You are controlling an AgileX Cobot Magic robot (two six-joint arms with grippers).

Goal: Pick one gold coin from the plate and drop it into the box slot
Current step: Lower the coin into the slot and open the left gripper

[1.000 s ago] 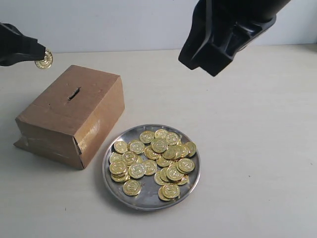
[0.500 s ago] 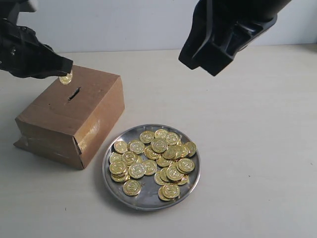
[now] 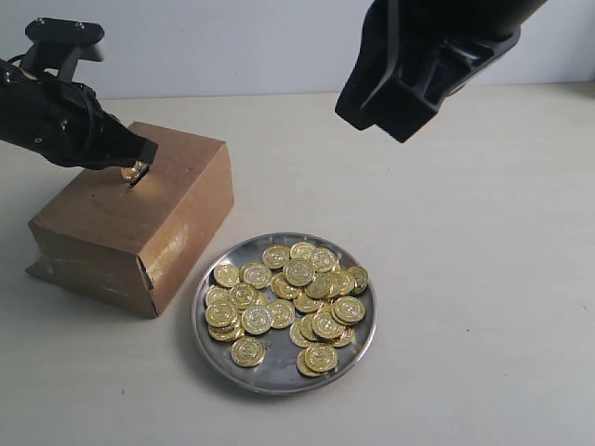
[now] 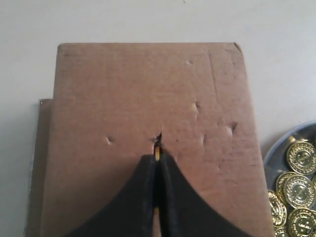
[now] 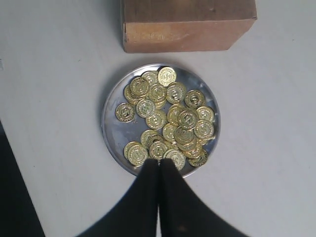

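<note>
The left end effector (image 4: 157, 160) clamps a gold coin (image 4: 157, 153) edge-on at the slot (image 4: 158, 137) atop the box (image 3: 177, 200) (near the bench (image 3: 483, 279) back edge); the right end effector (image 5: 158, 165), clenched empty, hangs above the plate (image 3: 279, 383).

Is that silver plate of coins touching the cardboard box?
Apart. The right wrist view shows a strip of bare table between the plate and the box.
</note>
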